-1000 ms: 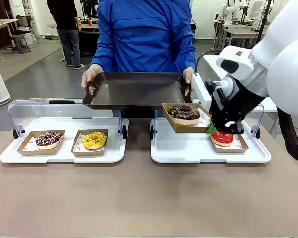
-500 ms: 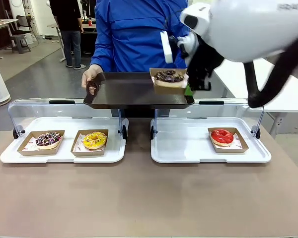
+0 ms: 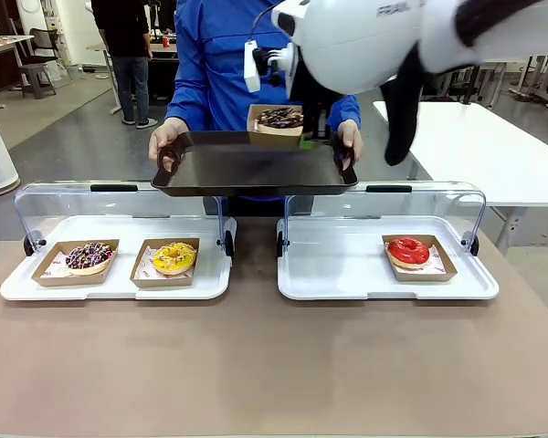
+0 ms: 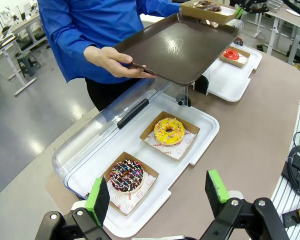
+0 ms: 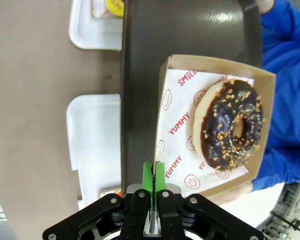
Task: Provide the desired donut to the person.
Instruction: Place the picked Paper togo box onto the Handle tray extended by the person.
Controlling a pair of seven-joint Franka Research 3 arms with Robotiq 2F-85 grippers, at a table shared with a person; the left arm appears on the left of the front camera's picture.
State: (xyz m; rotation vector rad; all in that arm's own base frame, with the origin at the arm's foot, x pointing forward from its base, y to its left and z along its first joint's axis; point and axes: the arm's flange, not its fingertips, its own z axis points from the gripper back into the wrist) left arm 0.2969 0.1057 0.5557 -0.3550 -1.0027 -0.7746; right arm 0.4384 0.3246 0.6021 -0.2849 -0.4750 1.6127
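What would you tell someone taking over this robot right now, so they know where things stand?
Right gripper: shut on the edge of the cardboard box holding the chocolate donut, over the brown tray that the person holds up.
Left gripper: open, empty, held well above the table.
Done: box picked and carried to the tray.
Left: lower it onto the tray, release, withdraw; I cannot tell whether it touches yet.
The red donut and yellow donut sit boxed on white trays.
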